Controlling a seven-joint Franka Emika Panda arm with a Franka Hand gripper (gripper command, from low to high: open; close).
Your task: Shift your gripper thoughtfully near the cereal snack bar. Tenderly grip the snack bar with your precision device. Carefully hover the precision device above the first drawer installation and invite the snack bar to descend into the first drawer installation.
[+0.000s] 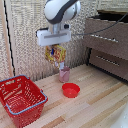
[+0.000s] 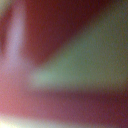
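Observation:
In the exterior view my gripper (image 1: pixel 55 45) hangs from the white arm, its flat white block just above the cereal snack bar (image 1: pixel 56 53). The yellow-orange packet hangs upright from the fingers, its white end down, just above a pink cup (image 1: pixel 64 75). The jaws look closed on the packet's top edge. The top drawer (image 1: pixel 105 31) of the dark brown cabinet, with its silver bar handle (image 1: pixel 104 38), is at the exterior view's right, well away from the gripper. The wrist view is a red and grey-green blur, and nothing can be told apart in it.
A red bowl (image 1: pixel 70 90) sits on the wooden table (image 1: pixel 95 107) in front of the pink cup. A red basket (image 1: pixel 21 100) stands at the exterior view's lower left. The lower drawer (image 1: pixel 107 61) sits below the top one. A woven screen stands behind.

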